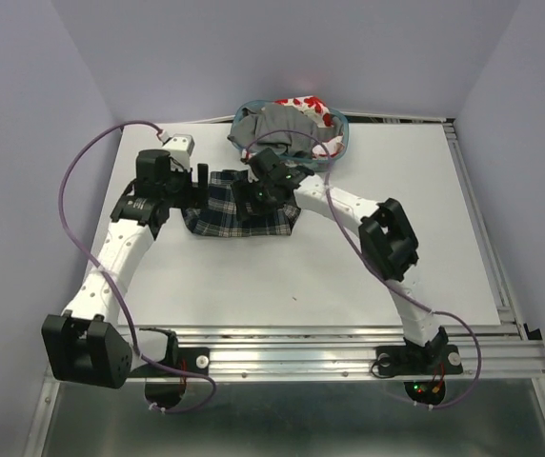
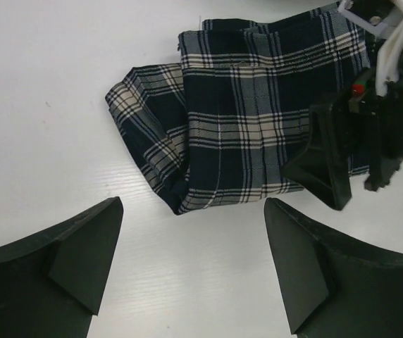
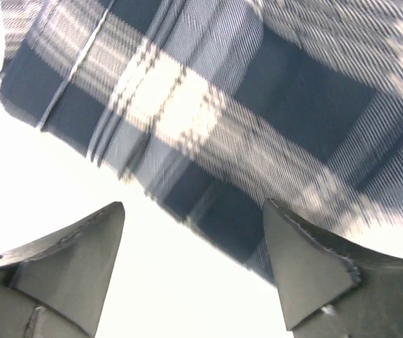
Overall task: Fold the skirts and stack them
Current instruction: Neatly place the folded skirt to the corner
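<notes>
1. Plaid skirt (image 2: 244, 120) lying folded over on white surface (image 1: 253, 286), between both tools;
2. Left tool (image 2: 193, 208) open wide, empty, beside skirt's edge;
3. Right tool (image 3: 193, 208) open, empty, over plaid cloth;
4. Grey skirt (image 1: 277, 124) and red-print skirt (image 1: 306, 105) heaped in teal basket (image 1: 341, 143) at far edge.

The top camera looked down from high above the near edge of the white table (image 1: 349, 276) and saw all of it from far. The left wrist camera looked down past its own fingers (image 2: 53, 274) at the plaid skirt (image 2: 244, 134) from near, and the right wrist camera was much closer, so the cloth was blurred there. All three views shared this skirt.
</notes>
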`<state>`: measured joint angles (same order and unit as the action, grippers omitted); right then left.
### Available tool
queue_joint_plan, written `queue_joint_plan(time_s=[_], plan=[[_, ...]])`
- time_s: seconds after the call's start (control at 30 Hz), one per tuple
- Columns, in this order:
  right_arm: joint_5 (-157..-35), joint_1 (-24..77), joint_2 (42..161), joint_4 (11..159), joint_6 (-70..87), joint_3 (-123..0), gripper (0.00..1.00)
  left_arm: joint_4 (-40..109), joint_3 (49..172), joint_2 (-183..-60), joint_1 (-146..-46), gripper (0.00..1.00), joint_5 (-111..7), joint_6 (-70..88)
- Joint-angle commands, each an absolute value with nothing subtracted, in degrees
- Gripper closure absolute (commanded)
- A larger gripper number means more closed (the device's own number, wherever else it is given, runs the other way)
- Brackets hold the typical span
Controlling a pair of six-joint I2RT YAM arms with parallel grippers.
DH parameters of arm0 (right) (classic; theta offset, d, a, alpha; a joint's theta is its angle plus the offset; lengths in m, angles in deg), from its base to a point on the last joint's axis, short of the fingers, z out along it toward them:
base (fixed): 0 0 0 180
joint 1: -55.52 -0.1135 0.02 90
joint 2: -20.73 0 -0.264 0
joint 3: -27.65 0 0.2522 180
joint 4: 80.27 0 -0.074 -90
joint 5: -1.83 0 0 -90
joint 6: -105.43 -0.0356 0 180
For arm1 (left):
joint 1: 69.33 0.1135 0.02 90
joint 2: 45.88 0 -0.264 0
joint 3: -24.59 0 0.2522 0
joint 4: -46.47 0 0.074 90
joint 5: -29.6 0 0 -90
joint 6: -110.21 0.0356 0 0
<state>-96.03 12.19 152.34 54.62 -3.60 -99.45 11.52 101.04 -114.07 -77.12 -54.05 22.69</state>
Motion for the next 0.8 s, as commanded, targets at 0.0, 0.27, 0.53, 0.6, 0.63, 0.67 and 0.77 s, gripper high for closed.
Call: queue_joint_plan(time_s=[0.0, 0.27, 0.53, 0.6, 0.63, 0.67, 0.77], plan=[[-92.57, 12.71, 136.94, 53.98, -2.59, -94.33, 0.14, 17.32, 101.89, -117.51, -82.06, 0.09, -56.52, 20.56], [-91.51, 30.08, 117.25, 54.25, 0.03, -73.41, 0.08, 21.9, 106.28, -130.07, -96.48, 0.19, -64.79, 14.94], [-92.3, 36.44, 111.7, 53.54, 1.72, -65.39, 0.08, 15.93, 117.7, -154.48, -95.79, 0.23, -67.25, 12.56], [-92.12, 36.44, 111.43, 53.62, 2.07, -64.86, 0.08, 14.44, 118.68, -156.97, -93.16, 0.23, -66.73, 13.34], [-92.12, 36.44, 111.52, 53.63, 2.24, -64.6, 0.08, 13.64, 119.29, -158.81, -92.19, 0.22, -66.38, 13.87], [-92.21, 37.14, 111.52, 53.63, 2.24, -64.6, 0.08, 12.5, 119.56, -159.61, -91.13, 0.21, -66.63, 14.4], [-92.83, 37.67, 112.39, 53.71, 2.59, -64.51, 0.08, 8.9, 118.42, -160.06, -85.95, 0.21, -67.16, 16.77]])
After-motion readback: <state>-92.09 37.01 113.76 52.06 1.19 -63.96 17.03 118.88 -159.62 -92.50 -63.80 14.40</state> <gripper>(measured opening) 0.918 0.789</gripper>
